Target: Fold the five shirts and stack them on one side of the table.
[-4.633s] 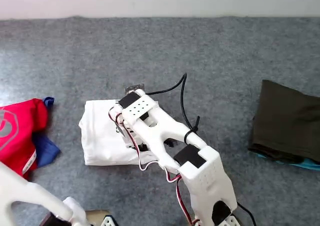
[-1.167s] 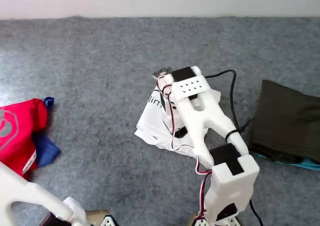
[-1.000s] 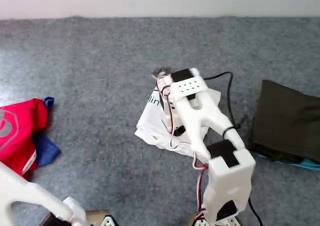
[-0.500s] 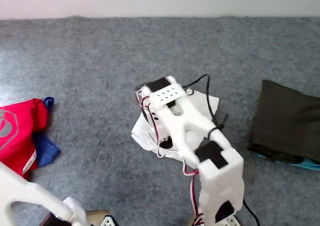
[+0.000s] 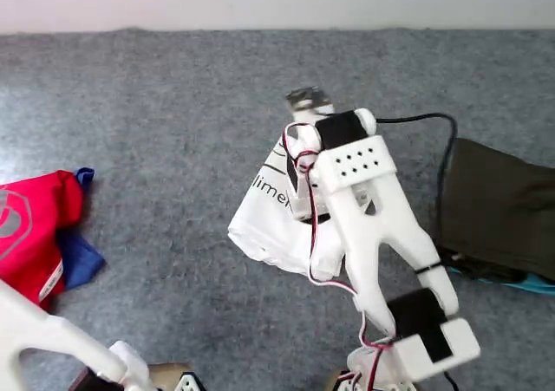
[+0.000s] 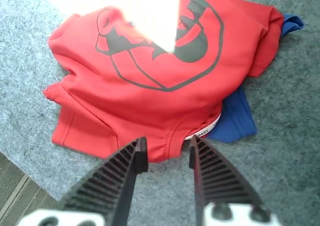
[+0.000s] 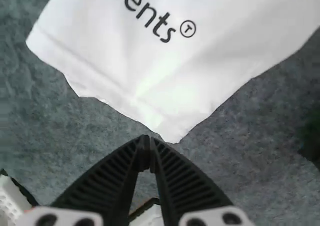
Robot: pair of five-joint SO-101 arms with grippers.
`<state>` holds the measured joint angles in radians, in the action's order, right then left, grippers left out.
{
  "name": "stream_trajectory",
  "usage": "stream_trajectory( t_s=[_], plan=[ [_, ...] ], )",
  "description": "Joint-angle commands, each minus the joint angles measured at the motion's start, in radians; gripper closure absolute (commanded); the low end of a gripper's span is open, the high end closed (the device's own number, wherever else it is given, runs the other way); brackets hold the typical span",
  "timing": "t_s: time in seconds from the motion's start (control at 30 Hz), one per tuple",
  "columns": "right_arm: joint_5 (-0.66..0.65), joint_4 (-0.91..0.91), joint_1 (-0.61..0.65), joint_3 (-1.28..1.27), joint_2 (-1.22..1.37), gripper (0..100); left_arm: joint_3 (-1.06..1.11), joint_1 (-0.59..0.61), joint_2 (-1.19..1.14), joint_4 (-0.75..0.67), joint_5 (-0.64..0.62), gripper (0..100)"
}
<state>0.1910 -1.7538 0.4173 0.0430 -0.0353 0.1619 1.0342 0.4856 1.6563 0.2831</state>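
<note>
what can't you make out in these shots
- High view: white folded shirt, partly behind the right arm.
- High view: light blue cloth, mostly under the dark olive folded shirt.
- Left wrist view: royal blue shirt, mostly under the red printed shirt; glare blanks the print's top.

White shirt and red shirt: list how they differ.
The white shirt carries black lettering; the red shirt carries a dark round emblem. The white shirt lies mid-table as a compact flat bundle; the red shirt sits loose and wrinkled at the high view's left edge. The red shirt lies over a blue shirt; the white shirt lies by itself. Both rest on the grey table.
</note>
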Motion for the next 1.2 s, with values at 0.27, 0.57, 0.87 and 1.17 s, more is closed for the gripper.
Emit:
stream_trajectory(
  t_s=[0.27,0.57,0.87,1.17],
  plan=[
    [0.496,0.111,-0.053,0.015,-0.012,86.2,-0.004,-0.008,0.015,-0.003,0.002,85],
    [0.663,0.305,-0.058,0.020,0.188,52.9,-0.004,-0.008,0.014,-0.003,0.003,85],
    [0.664,0.409,-0.127,0.020,0.292,54.5,-0.004,0.000,0.015,0.003,0.060,85],
    [0.631,0.578,-0.148,0.020,0.446,54.5,-0.004,0.000,0.015,0.002,0.060,85]
  ],
)
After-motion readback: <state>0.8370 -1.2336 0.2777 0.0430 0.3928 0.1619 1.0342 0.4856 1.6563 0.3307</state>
